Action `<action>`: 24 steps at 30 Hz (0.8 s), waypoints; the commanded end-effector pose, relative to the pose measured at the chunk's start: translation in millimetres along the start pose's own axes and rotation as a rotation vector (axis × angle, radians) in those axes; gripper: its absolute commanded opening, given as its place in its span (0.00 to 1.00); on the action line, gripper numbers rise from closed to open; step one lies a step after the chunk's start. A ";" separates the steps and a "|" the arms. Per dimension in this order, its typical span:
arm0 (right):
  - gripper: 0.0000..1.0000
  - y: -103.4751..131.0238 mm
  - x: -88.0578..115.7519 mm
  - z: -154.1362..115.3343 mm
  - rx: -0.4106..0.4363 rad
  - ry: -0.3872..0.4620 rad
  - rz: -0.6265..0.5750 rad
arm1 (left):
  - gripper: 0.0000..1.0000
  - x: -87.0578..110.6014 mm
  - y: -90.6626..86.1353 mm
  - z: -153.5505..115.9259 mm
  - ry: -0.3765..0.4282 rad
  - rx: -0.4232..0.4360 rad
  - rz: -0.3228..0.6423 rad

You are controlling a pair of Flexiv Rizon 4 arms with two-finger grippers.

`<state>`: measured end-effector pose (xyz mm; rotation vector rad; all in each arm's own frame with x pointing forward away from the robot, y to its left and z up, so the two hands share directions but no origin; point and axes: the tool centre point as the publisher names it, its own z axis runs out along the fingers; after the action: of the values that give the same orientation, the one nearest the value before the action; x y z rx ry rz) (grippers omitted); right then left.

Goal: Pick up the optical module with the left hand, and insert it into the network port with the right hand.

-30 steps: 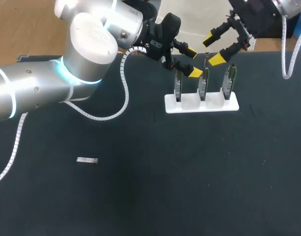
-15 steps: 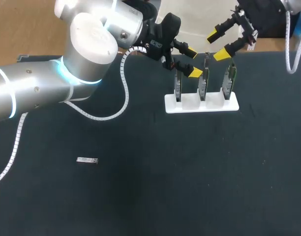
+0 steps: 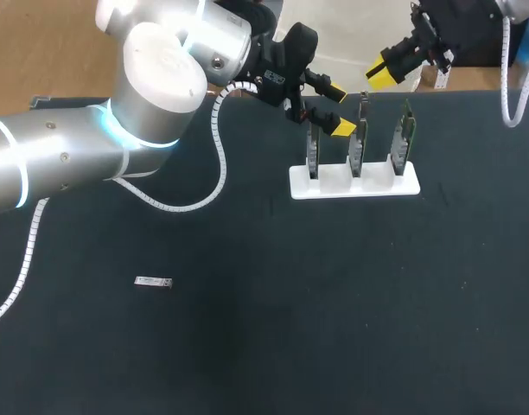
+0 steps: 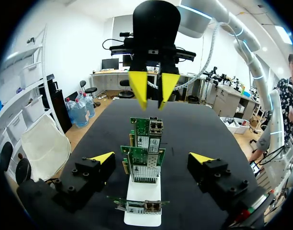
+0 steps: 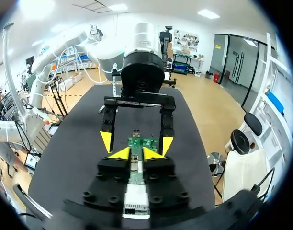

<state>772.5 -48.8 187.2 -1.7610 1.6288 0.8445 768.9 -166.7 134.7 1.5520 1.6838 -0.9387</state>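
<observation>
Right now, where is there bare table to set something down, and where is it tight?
Free: the wide tabletop in front of the white stand, right of the optical module. Crowded: the far edge, where the left gripper and right gripper sit close around the three network cards.

no lettering, label, number or sign is legible anywhere in these views.
</observation>
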 end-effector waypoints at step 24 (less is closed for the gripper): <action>0.00 -6.8 9.1 20.6 -0.036 0.008 0.040 | 1.00 -0.9 1.7 0.4 0.005 0.003 -0.002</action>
<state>774.2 -38.3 169.7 -1.7612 1.6722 0.8808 768.9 -166.7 134.7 1.5521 1.6838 -0.9386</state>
